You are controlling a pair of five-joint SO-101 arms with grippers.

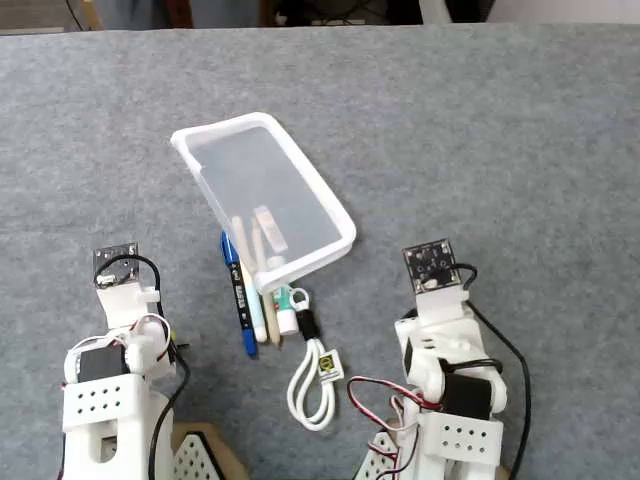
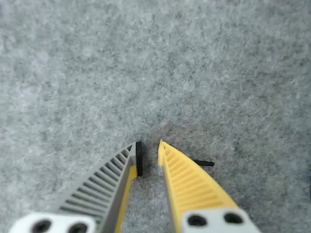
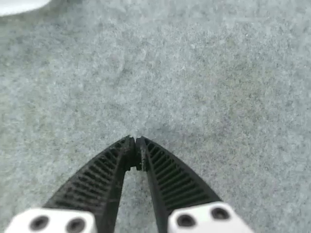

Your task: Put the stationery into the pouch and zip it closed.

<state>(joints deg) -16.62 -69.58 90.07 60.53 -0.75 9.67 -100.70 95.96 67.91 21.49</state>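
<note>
Left end effector (image 2: 149, 154): grey and yellow fingers all but closed, thin slit between the tips, nothing in it, bare desk (image 1: 500, 130) under it. A small black sliver (image 2: 204, 163) sits beside the yellow finger; can't identify it.

Right end effector (image 3: 135, 148): black tips touching, holding nothing, over bare desk. A white corner (image 3: 19, 5) is cut off at the frame edge in that wrist view; can't say what it is.

High view: both arms sit at the near edge, bases cut off.

Between the arms lies a white cord loop (image 1: 312, 385) with a black piece at its far end.

Just beyond it, a bundle of stationery pokes out of the pouch mouth: a blue pen (image 1: 240, 295), a white pen (image 1: 258, 310), a wooden stick (image 1: 270, 325) and a short white piece with a green band (image 1: 287, 305). The blue pen's far end lies along the pouch edge; can't tell if it's inside.

The pouch (image 1: 225, 125) lies flat mid-desk, angled, mouth toward the arms, translucent with a white rim. Pale stick shapes (image 1: 268, 230) show through the wall at its near end, too blurred to name. The far half looks bare.
</note>
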